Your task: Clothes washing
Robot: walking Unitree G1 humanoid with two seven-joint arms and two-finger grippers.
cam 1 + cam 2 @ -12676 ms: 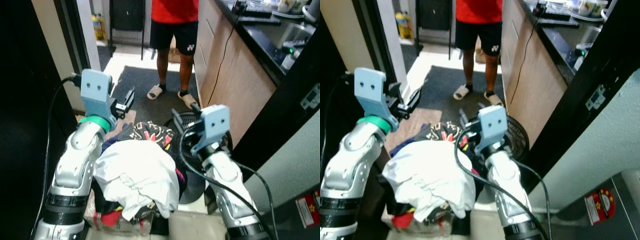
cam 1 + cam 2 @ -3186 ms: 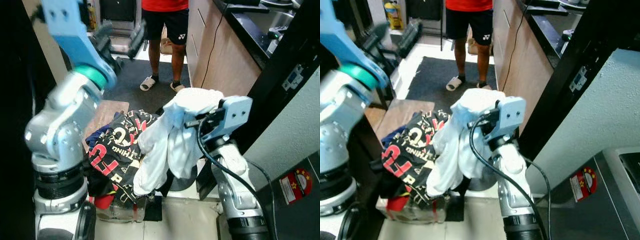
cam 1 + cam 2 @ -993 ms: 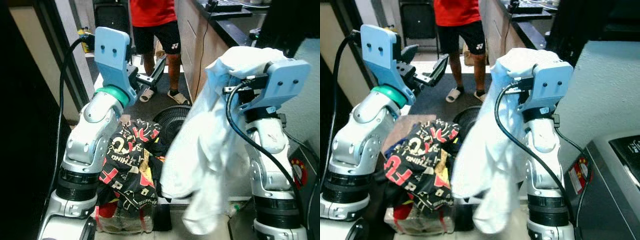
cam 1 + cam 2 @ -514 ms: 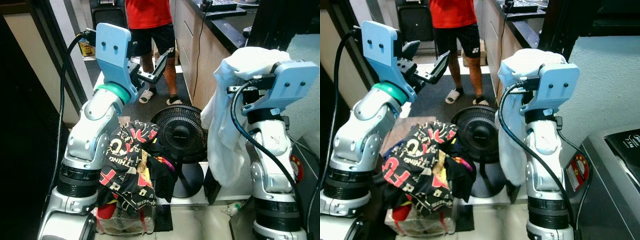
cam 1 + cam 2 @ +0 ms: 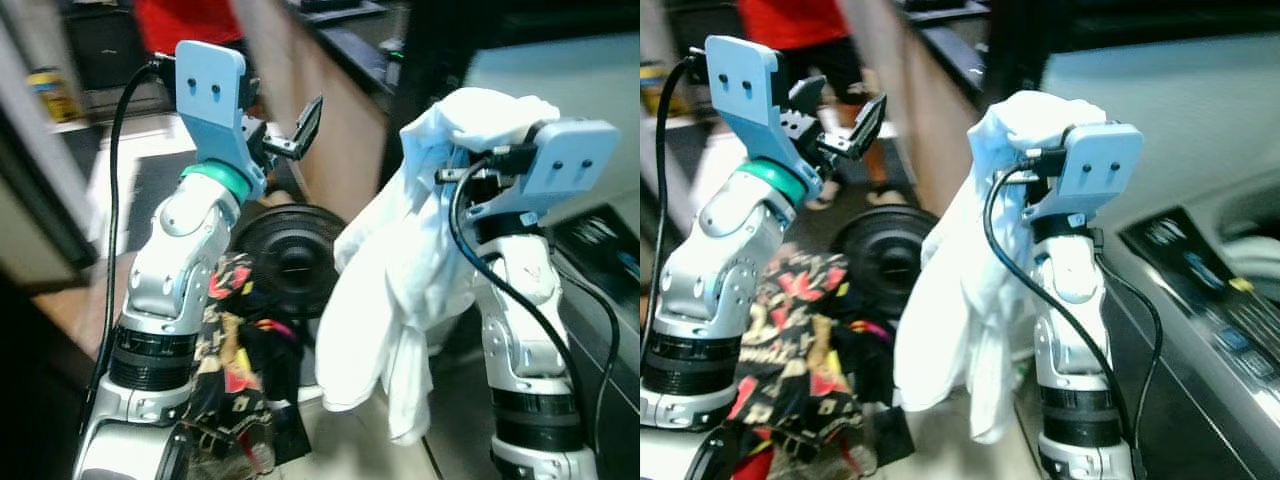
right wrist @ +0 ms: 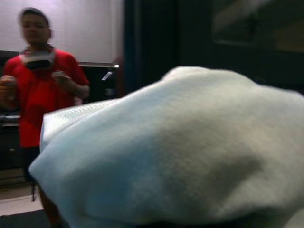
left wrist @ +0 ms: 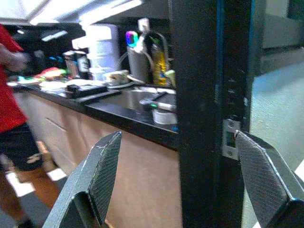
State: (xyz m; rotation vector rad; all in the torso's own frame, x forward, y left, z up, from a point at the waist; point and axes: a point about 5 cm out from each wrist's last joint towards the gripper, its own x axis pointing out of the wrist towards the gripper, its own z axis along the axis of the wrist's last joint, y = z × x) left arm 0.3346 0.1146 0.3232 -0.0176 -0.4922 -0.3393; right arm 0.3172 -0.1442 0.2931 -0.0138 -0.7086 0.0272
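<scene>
up at chest height on the robot's right, the right pincer (image 5: 455, 150) is clenched on a white garment (image 5: 400, 270), whose bunched top covers the fingers while the rest hangs down loosely in front of the right arm, clear of the floor. to the right of that arm lies the dark top of a washing machine (image 5: 1200, 320) with its control panel. the left pincer (image 5: 285, 135) is raised on the robot's left, released, its two black fingers (image 7: 102, 173) spread wide and grasping nothing. below the left arm sits a heap of patterned dark clothes (image 5: 235, 370). between the two arms, a black fan (image 5: 290, 255) stands on the floor. a person in a red shirt (image 6: 35, 90) stands further back, blurred, beside a dark kitchen surface (image 7: 118, 111).
</scene>
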